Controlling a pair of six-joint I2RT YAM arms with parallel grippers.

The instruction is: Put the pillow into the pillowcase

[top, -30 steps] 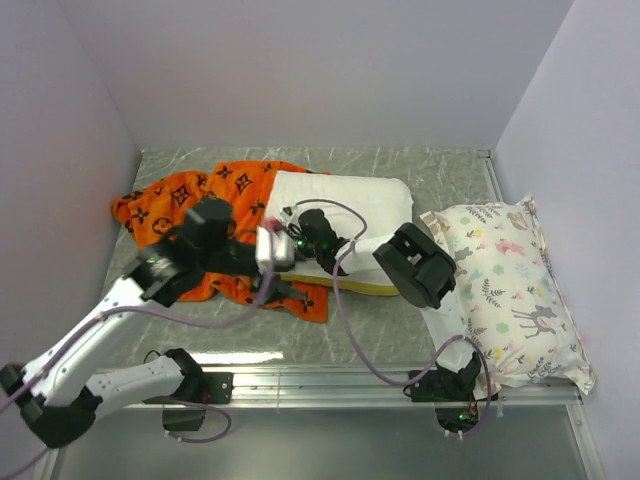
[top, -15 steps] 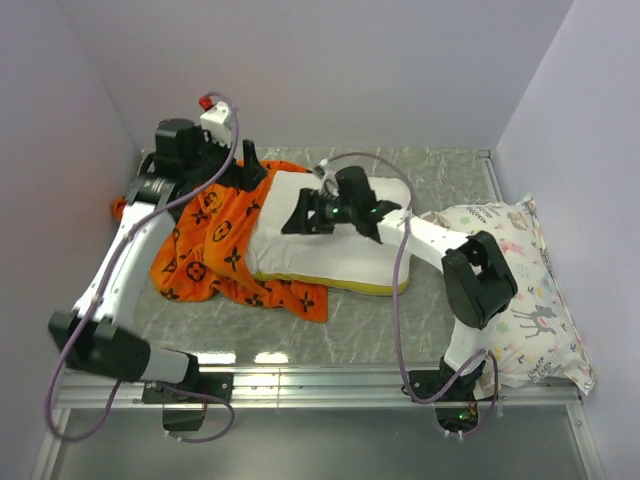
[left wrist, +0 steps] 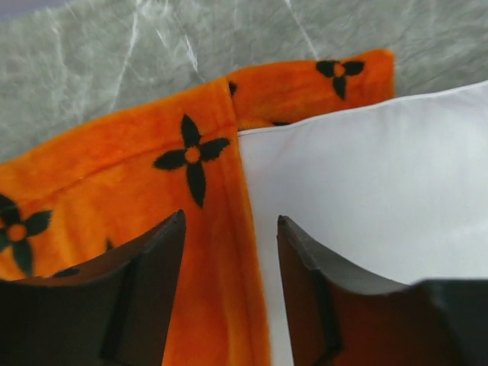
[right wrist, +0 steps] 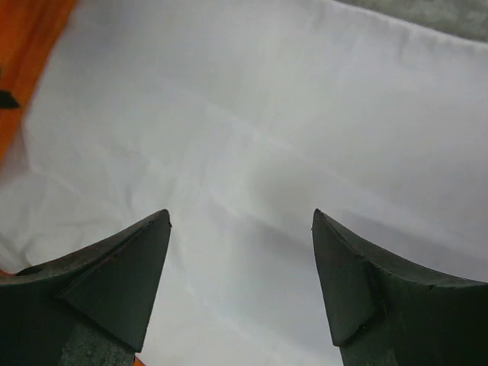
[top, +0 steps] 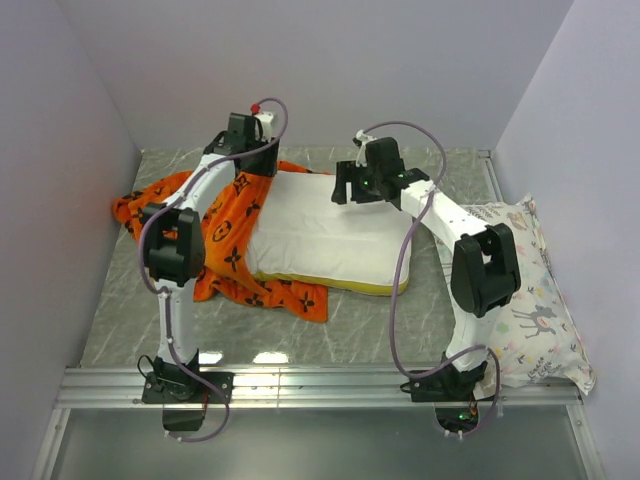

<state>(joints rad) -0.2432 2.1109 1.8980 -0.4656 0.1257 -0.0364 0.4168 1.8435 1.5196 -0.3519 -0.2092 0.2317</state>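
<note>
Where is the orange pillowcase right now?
In the top view, the pillowcase lies crumpled on the left side of the table, its right part tucked under the white pillow.

pillow partly on pillowcase, printed pillow right

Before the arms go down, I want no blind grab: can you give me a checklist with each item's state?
1. Left gripper open and empty: ok, over the bright orange monogram fabric pillowcase edge.
2. Right gripper open and empty: ok, above the plain white soft pillow.
3. Pillow inside pillowcase: not ok, it lies uncovered, partly on it.
4. Pillowcase opening located: cannot tell.
5. White deer-printed pillow out of the way: ok, apart at the right.
</note>
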